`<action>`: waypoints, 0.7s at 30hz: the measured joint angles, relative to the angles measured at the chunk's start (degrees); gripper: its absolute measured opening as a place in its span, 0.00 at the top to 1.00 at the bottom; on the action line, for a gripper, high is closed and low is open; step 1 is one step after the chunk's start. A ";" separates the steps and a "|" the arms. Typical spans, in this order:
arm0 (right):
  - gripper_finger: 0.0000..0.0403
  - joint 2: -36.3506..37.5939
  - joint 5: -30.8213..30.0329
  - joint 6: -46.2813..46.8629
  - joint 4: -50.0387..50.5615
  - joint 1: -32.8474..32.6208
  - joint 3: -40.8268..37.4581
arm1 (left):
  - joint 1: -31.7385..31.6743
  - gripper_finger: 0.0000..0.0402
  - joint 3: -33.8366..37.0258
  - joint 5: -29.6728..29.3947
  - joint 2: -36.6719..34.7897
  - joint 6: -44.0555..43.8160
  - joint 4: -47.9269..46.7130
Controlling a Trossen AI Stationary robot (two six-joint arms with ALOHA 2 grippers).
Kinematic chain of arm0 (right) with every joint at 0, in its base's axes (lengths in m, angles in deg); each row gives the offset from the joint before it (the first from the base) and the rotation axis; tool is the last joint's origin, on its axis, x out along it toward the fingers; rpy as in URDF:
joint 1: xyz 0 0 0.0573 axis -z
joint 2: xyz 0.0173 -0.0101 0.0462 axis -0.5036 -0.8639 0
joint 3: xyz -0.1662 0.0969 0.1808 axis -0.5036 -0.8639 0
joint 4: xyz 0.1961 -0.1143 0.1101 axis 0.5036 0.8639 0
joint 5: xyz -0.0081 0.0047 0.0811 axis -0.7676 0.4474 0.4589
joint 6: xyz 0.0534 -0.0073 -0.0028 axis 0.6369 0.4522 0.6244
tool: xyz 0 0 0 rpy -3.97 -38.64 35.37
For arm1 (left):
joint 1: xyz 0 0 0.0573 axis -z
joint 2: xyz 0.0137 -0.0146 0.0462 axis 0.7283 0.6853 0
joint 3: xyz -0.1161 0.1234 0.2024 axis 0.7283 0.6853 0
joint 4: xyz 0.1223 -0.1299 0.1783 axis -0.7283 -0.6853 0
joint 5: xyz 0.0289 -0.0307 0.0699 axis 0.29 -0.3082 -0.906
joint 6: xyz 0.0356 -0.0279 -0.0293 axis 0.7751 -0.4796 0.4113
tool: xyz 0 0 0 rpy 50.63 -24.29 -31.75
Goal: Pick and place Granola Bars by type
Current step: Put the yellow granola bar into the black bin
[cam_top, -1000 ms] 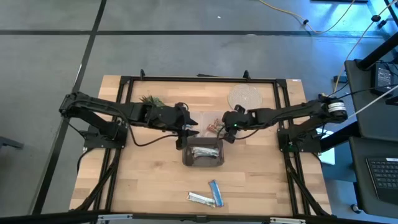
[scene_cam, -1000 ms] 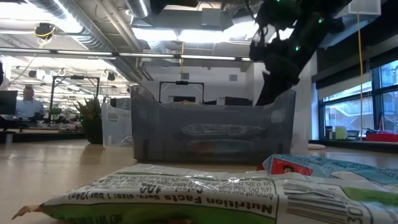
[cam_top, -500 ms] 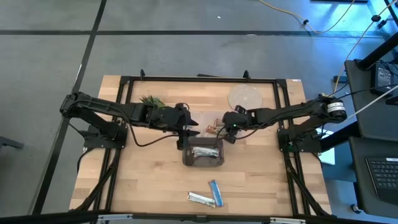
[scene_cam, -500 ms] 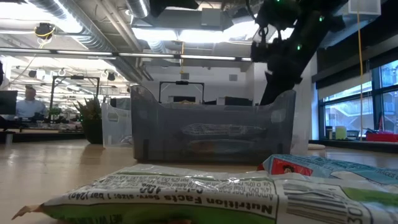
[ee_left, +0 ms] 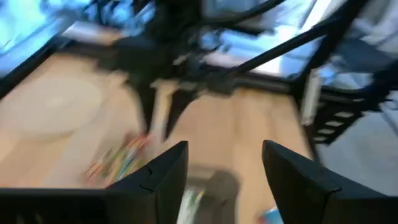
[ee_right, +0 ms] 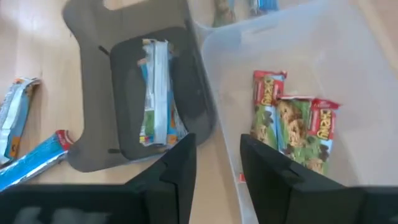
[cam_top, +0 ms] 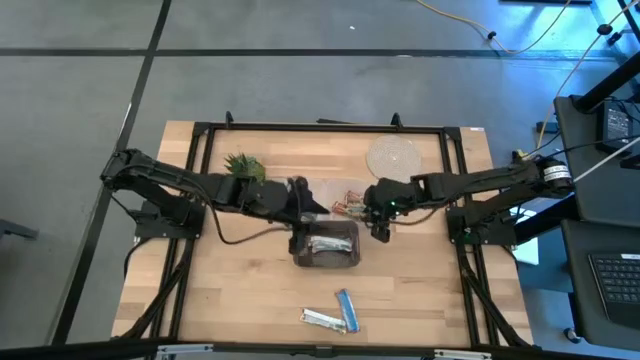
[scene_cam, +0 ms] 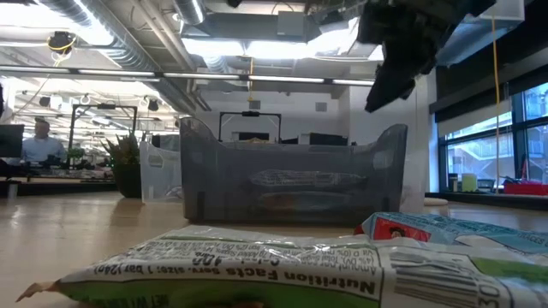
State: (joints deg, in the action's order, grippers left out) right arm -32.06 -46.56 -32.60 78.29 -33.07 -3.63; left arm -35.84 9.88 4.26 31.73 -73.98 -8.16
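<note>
Silver-white bars point(ee_right: 155, 93) in grey bin point(ee_right: 93, 37), red-green bars point(ee_right: 292, 121) in clear bin point(ee_right: 348, 56) — right tool point(ee_right: 217, 158) open, empty, left tool point(ee_left: 224, 165) open.

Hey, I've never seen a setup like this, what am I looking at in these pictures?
Two robot arms work at a wooden table, sorting granola bars. One picture looks straight down, one sits at tabletop level, and two come from cameras on the wrists. The left gripper and right gripper flank a dark bin holding silver-white bars. A clear bin behind it holds red-green bars. Two loose bars lie near the front edge. A plant and a coaster sit at the back. Both grippers are open and hold nothing.
</note>
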 joint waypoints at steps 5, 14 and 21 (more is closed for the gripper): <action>0.68 1.24 -5.02 0.11 0.47 -3.09 0.00 | 3.04 0.39 -0.01 2.38 4.54 4.75 9.08; 0.68 1.27 -5.23 0.05 1.67 -6.82 0.00 | 6.92 0.32 -0.01 15.16 14.01 -0.62 15.92; 0.68 1.26 -5.24 -1.29 2.27 -7.24 0.00 | 11.07 0.32 -0.01 13.56 21.09 -2.12 15.48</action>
State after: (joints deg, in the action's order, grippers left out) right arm -30.79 -51.80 -33.89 80.56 -40.31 -3.63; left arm -24.78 9.87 17.82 52.83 -76.09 7.32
